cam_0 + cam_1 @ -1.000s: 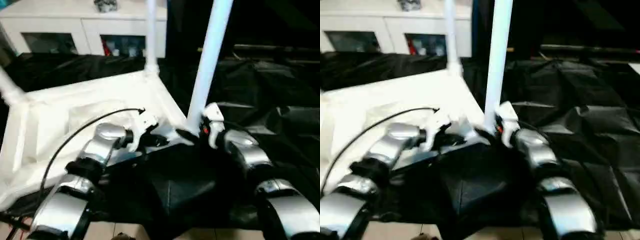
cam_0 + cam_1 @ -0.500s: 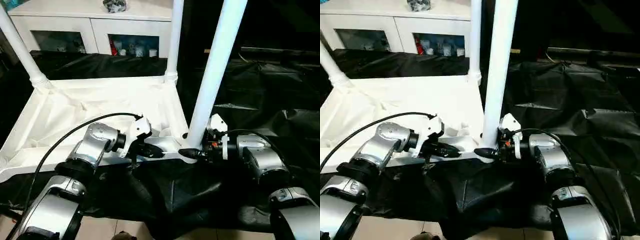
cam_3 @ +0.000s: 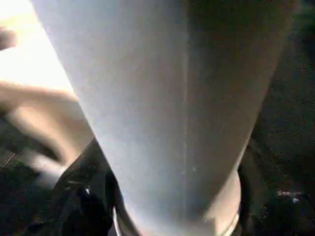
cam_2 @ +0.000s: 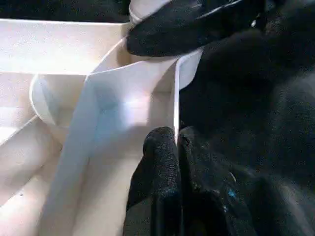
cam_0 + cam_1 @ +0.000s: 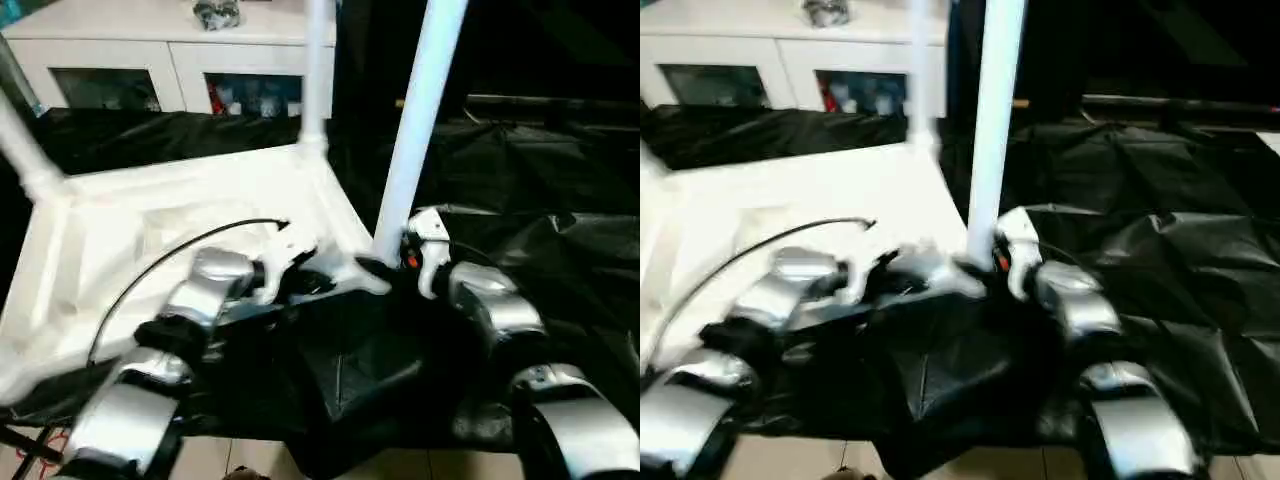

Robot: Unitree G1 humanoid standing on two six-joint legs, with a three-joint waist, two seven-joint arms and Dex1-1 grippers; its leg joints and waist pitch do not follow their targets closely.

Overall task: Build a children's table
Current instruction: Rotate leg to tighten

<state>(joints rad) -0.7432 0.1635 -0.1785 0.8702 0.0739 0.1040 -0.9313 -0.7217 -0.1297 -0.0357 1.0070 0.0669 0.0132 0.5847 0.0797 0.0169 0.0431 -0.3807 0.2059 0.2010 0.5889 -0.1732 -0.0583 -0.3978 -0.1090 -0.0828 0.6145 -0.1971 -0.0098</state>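
Clamping the tabletop [image 4: 123, 105] rim, left gripper [image 4: 174, 147]; right gripper [image 5: 385, 268] around leg [image 5: 415, 120].

I see the table top [image 5: 180, 220] as plain white plastic, its ribbed underside the same white throughout. The near leg [image 5: 415, 120] reads white with a pale bluish tint, and the far leg [image 5: 318, 70] and left leg [image 5: 22, 150] are white too. Under everything lies a glossy black sheet [image 5: 560, 220], creased, with grey highlights. My forearms [image 5: 490, 300] are silver with black joints, the left gripper [image 4: 165, 162] has black fingers, and the right gripper [image 5: 385, 268] is black with a white housing carrying a small red-orange mark. A black cable [image 5: 170, 262] arcs over the white. The far cabinet [image 5: 170, 60] is white with dark glass doors showing red and blue bits.
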